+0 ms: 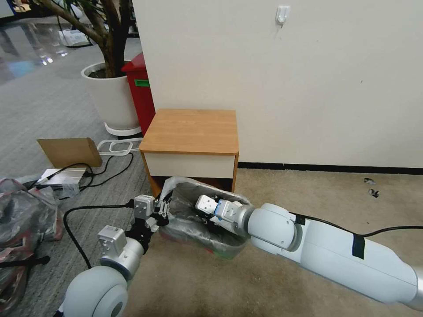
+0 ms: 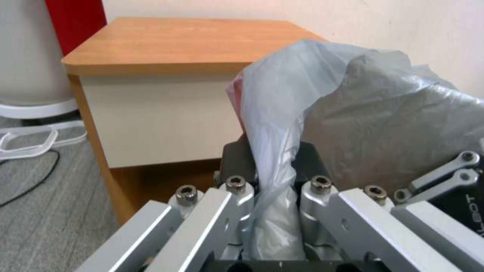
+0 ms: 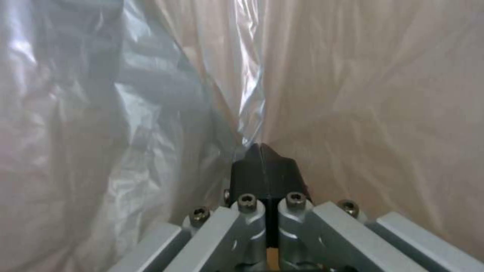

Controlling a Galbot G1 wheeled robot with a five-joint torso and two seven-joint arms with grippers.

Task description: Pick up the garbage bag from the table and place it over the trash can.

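The garbage bag is no longer on the nightstand; it is lying draped over the small trash can on the tan floor just in front of the white drawer front, with the bin's body showing only faintly through the plastic at the near corner.

The left gripper is pinching a gathered fold of the bag's edge at the corner nearest the robot's left — in the left wrist view the grey film is running straight down between the closed black pads, with a trace of the pink-red rim beside it. That hold is probably anchoring this side so the mouth does not slide while the other side is being worked.

The right gripper is reaching down inside the bag, its pads pressed together with a thin pleat of the film meeting their tip; whether that pleat is truly clamped or only touching is hard to tell. The translucent wall is surrounding it on all sides, which suggests it is spreading or seating the liner — the task seems close to done.
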